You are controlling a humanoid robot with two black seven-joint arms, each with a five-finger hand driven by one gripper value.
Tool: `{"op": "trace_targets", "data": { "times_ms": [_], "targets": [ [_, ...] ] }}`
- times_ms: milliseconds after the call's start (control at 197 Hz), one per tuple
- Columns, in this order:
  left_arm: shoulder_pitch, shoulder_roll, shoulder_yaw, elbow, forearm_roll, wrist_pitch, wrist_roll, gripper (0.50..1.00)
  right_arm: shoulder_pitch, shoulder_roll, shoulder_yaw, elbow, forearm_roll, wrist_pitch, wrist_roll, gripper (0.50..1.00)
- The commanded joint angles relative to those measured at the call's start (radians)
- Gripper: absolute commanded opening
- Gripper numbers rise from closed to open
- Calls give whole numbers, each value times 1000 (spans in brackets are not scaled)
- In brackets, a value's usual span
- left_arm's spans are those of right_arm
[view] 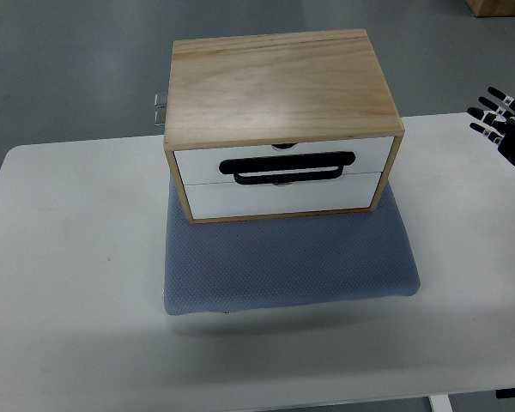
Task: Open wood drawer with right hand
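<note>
Right robot hand (pixel 503 123) hovers empty, fingers spread, beside the closed wood drawer (pixel 283 163).

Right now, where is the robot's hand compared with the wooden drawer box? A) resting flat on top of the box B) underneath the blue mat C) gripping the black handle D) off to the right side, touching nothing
D: the right hand hangs at the picture's right edge with its fingers spread, well clear of the wooden box and its black handle.
</note>
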Motion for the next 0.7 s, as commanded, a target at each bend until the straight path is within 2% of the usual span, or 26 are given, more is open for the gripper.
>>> {"op": "trace_targets", "data": {
  "times_ms": [0, 695],
  "targets": [
    [0, 0, -2, -1, 0, 0, 0, 1000, 0, 0, 0, 0, 0, -1, 0, 952],
    [3, 0, 0, 12, 0, 0, 0, 1000, 4, -1, 4, 3, 0, 2, 0, 954]
  ]
}}
